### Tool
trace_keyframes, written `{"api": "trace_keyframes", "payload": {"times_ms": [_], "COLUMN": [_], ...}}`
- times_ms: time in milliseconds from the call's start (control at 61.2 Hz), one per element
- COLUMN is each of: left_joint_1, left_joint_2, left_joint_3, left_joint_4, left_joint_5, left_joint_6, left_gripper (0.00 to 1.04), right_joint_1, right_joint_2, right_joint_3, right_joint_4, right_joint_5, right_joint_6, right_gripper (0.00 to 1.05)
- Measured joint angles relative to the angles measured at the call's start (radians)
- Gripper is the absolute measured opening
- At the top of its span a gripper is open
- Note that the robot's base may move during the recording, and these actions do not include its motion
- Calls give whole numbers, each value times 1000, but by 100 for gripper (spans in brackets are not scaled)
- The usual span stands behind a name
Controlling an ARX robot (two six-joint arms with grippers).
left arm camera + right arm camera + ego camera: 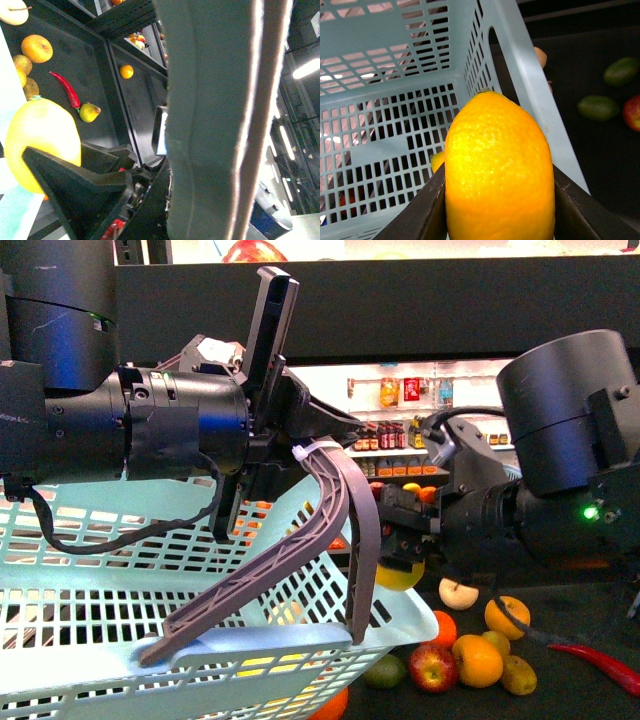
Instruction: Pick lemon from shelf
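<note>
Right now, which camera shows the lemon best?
The right wrist view: the lemon fills the frame, clamped by the right pincer. The left wrist view shows it at an edge, partly behind dark hardware. The front view shows only its lower part, just right of the basket handle.

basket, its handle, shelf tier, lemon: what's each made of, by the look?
basket: pale blue moulded plastic, slight sheen; slotted lattice walls.
handle: grey-brown matte plastic, ribbed struts.
shelf: likely painted metal, flat black, straight raised lip; look alone can't confirm.
lemon: pored, pebbled yellow rind, looks like real fruit, though a replica isn't excluded.
</note>
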Motion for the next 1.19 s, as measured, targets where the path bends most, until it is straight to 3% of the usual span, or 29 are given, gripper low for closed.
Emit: {"api": "trace_keyframes", "payload": {"times_ms": [82, 457, 670, 833, 1078, 1111, 1143, 1192], "left_joint_1": [0, 0, 0, 0, 0, 0, 0, 0], "left_joint_2": [0, 0, 0, 0, 0, 0, 0, 0], "left_joint_3": [0, 0, 0, 0, 0, 0, 0, 0], "left_joint_4": [0, 0, 0, 0, 0, 0, 0, 0], "left_joint_5": [0, 3, -1, 1, 0, 0, 0, -1], "left_joint_6": [0, -2, -2, -2, -2, -2, -3, -2], "left_gripper": [7, 7, 7, 7, 7, 7, 7, 7], "right_joint_1": [15, 3, -82, -177, -344, -376, -436, -480], "right_joint_2": [18, -11, -235, -537, -1144, -1246, -1387, -1537], "right_joint_3": [1, 27, -60, -253, -619, -663, -716, -785], "right_joint_4": [5, 33, 22, -22, -269, -303, -369, -409], "right_joint_5": [9, 85, 140, 164, 177, 142, 49, 13], "right_joint_6": [2, -30, -184, -296, -354, -353, -350, -349], "right_gripper": [46, 99, 97, 97, 97, 94, 85, 74]}}
